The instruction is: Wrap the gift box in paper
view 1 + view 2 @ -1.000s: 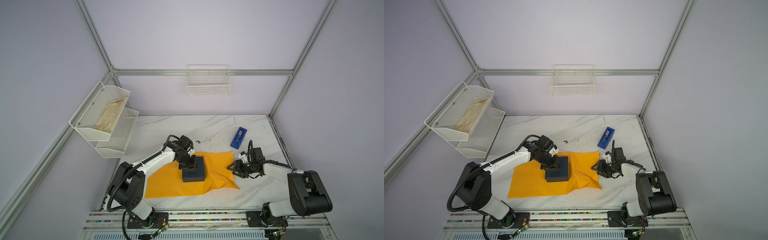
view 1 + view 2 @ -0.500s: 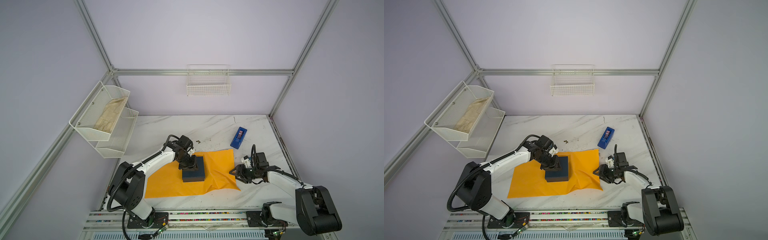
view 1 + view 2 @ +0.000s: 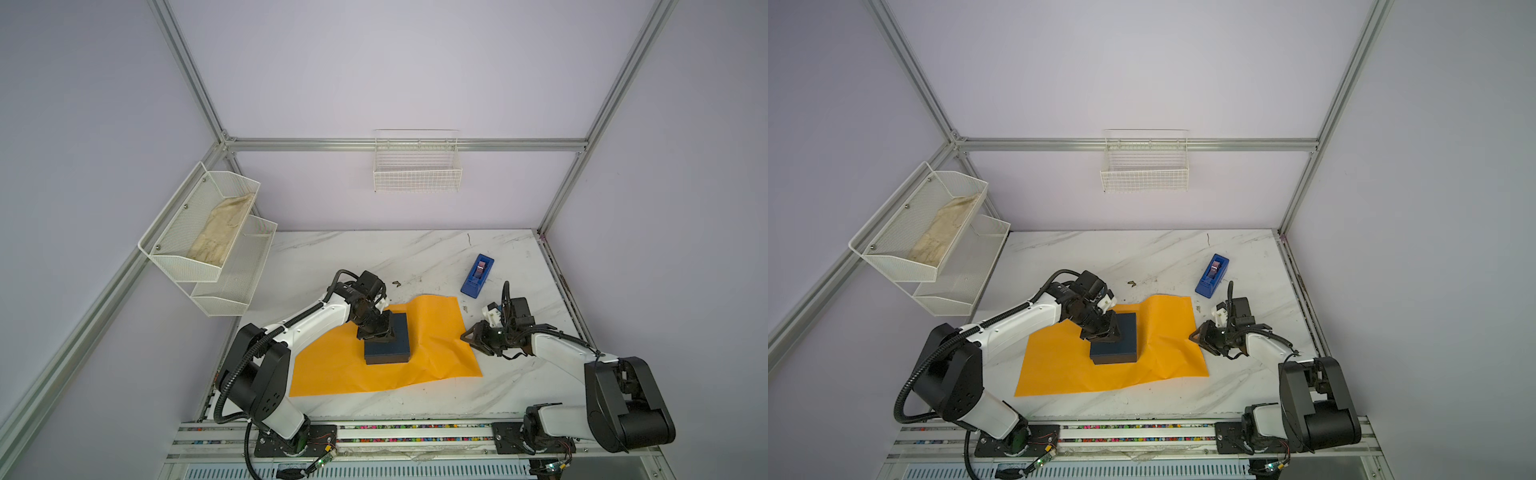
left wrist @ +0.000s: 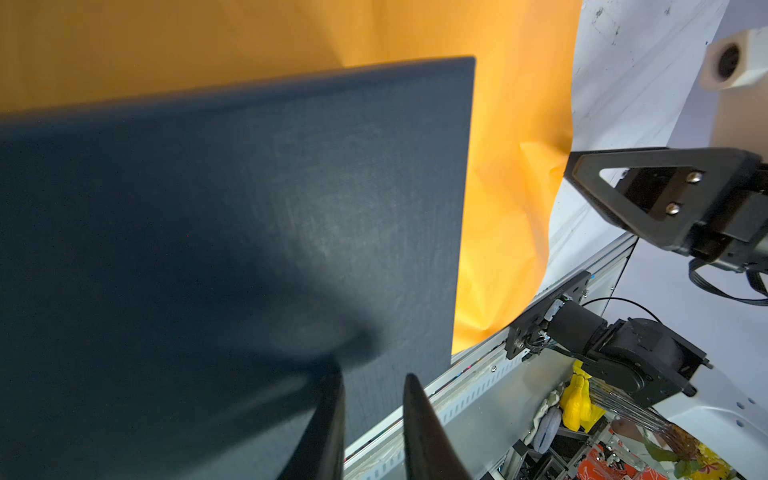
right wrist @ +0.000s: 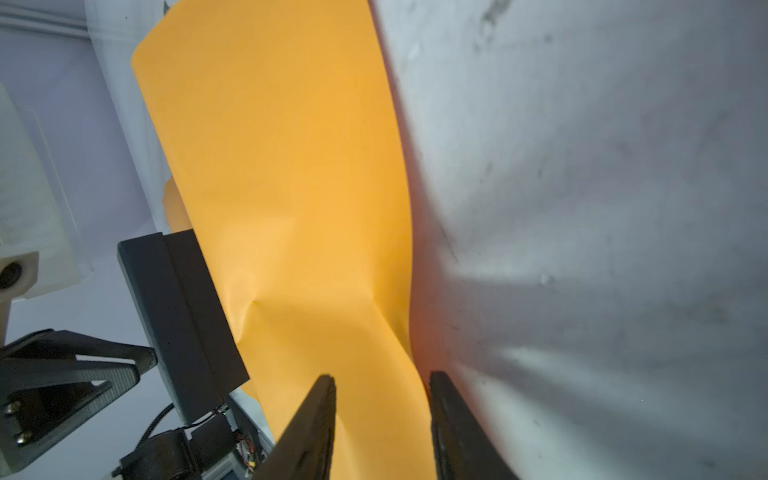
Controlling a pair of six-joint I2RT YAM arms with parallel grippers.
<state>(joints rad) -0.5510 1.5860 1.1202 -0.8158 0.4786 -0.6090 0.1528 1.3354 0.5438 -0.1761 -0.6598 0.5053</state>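
Note:
The dark navy gift box (image 3: 395, 345) (image 3: 1121, 345) lies in the middle of the orange paper (image 3: 436, 332) (image 3: 1167, 332), which is spread flat on the table. My left gripper (image 3: 380, 332) (image 3: 1105, 332) (image 4: 374, 382) points down onto the box's top (image 4: 249, 208), its fingers (image 4: 328, 415) a little apart with nothing between them. My right gripper (image 3: 467, 336) (image 3: 1196, 336) (image 5: 382, 386) is low at the paper's right edge (image 5: 291, 187). It stands open, and the raised edge runs between its fingers (image 5: 316, 424).
A blue tape dispenser (image 3: 478, 276) (image 3: 1212, 276) stands behind the right gripper. A white wire shelf (image 3: 208, 249) on the left wall holds a beige cloth. A wire basket (image 3: 417, 166) hangs on the back wall. The marble table (image 5: 582, 166) ends at a front rail.
The right gripper's jaws have narrowed around the paper's right edge and its arm has shifted slightly. The left gripper stays on the box.

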